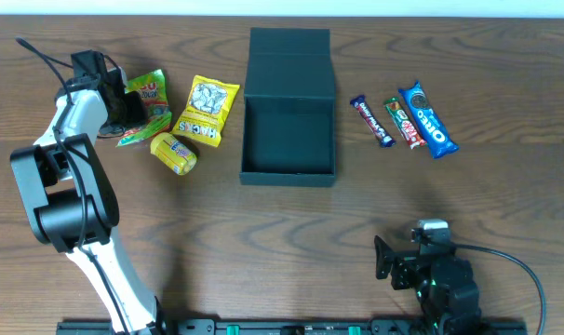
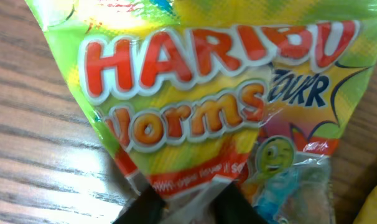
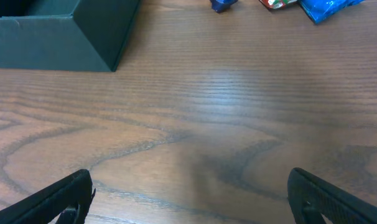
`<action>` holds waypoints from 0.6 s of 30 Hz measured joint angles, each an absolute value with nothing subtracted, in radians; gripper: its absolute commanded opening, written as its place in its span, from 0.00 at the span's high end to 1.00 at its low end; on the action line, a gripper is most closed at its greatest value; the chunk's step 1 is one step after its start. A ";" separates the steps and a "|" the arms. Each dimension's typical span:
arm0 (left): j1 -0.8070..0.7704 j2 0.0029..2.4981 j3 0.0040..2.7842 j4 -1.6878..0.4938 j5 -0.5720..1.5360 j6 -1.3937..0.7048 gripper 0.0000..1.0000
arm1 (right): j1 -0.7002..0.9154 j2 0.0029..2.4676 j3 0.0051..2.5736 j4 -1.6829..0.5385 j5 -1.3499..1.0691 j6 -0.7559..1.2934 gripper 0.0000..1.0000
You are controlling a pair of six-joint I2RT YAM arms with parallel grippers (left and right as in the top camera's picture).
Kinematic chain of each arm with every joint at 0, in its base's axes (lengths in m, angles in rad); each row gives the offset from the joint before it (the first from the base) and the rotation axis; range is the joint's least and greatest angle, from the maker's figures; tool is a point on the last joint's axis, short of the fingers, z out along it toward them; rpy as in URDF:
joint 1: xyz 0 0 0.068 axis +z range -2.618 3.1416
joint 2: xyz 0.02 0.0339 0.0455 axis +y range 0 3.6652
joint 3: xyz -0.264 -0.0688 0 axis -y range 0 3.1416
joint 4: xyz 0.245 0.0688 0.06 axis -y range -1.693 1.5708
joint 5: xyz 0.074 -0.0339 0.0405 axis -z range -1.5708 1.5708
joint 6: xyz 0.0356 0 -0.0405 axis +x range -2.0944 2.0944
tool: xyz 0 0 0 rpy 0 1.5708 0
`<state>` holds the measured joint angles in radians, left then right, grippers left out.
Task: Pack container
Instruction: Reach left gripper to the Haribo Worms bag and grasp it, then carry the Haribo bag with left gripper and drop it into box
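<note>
My left fingers (image 1: 124,109) are at the far left of the bench (image 1: 263,242), closed on the narrow end of a Haribo Worms bag (image 2: 195,106). In my left wrist view the green and yellow wrapper tapers down to a pinch between the two dark tips, and the rest of the bag fans out above them over the wood grain.

My right fingers (image 1: 398,261) are spread wide with nothing between them. In the right wrist view, one tip shows in each lower corner with bare wood between them. They sit at the near edge, well apart from everything else.

The container (image 1: 288,130) stands in the middle of the bench towards the far side, dark teal, with its lid (image 1: 289,58) folded back flat behind it. Its inside is bare as far as I can see.

To its left lie a yellow bag (image 1: 208,112) and, nearer the front, a small yellow packet (image 1: 174,154). The packet is just beside the yellow bag, and the bag I hold is close by. I cannot tell whether they touch.

To the right of the container, three snacks lie side by side at a slant: a dark bar (image 1: 371,121), a red and green bar (image 1: 404,123), and a blue Oreo packet (image 1: 428,119).
</note>
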<state>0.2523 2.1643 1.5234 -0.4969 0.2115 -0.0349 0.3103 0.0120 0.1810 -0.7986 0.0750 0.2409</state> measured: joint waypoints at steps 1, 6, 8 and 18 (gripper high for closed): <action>0.252 2.164 1.528 -0.502 0.212 -0.038 0.94 | 0.310 0.012 0.181 -0.799 0.075 0.241 0.01; 0.252 2.168 1.557 -0.551 0.210 -0.049 0.94 | 0.310 0.012 0.181 -0.799 0.075 0.241 0.01; 0.252 2.174 1.578 -0.580 0.209 -0.052 0.94 | 0.310 0.012 0.181 -0.798 0.075 0.241 0.01; 0.243 2.191 1.861 -0.743 0.195 -0.053 0.94 | 0.310 0.012 0.181 -0.799 0.075 0.241 0.01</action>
<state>0.2432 2.1914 1.8606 -0.7425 0.1947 -0.0532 0.3103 0.0120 0.1810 -0.7986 0.0750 0.2405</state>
